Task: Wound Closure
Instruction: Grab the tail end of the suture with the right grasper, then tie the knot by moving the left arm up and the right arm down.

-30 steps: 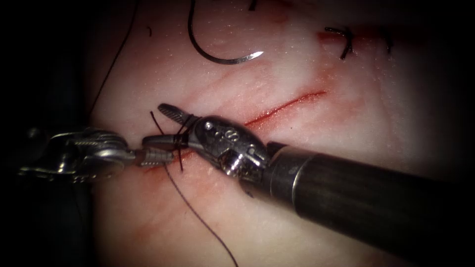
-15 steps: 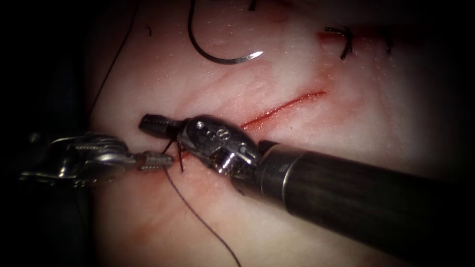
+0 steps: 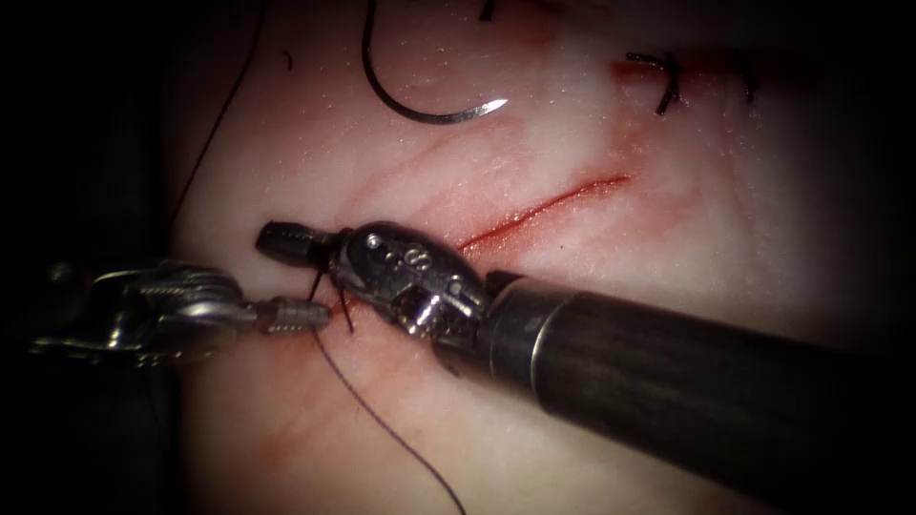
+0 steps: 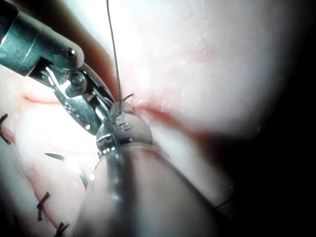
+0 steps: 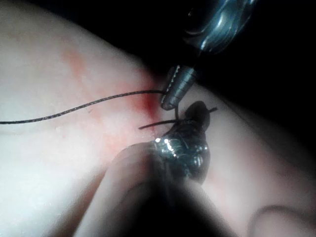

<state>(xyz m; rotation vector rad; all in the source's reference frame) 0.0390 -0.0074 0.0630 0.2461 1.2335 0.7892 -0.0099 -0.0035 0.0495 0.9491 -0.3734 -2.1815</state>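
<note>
The curved needle [image 3: 420,113] lies free on the tissue [image 3: 592,286] above the cut [image 3: 553,202], held by neither tool and not in the tissue. My left tool [image 3: 310,313] comes in from the left, shut on the long thread [image 3: 382,420] at the cut's lower end. The right tool [image 3: 281,240] lies across the cut with its jaws shut on a short thread end just above the left tip. The right wrist view shows its jaws [image 5: 196,112] gripping that short end beside the left tool [image 5: 175,88]. In the left wrist view, thread [image 4: 114,49] rises from my left jaws [image 4: 120,112].
Finished stitches with cut ends [image 3: 668,81] sit at the cut's upper right. Red fluid stains the tissue around the tool tips. The right tool's thick shaft [image 3: 687,381] crosses the tissue below and to the right of the cut.
The right tool's jaws, open a second ago with thread looped round one jaw, have shut and shifted slightly left. The left tool has hardly moved.
</note>
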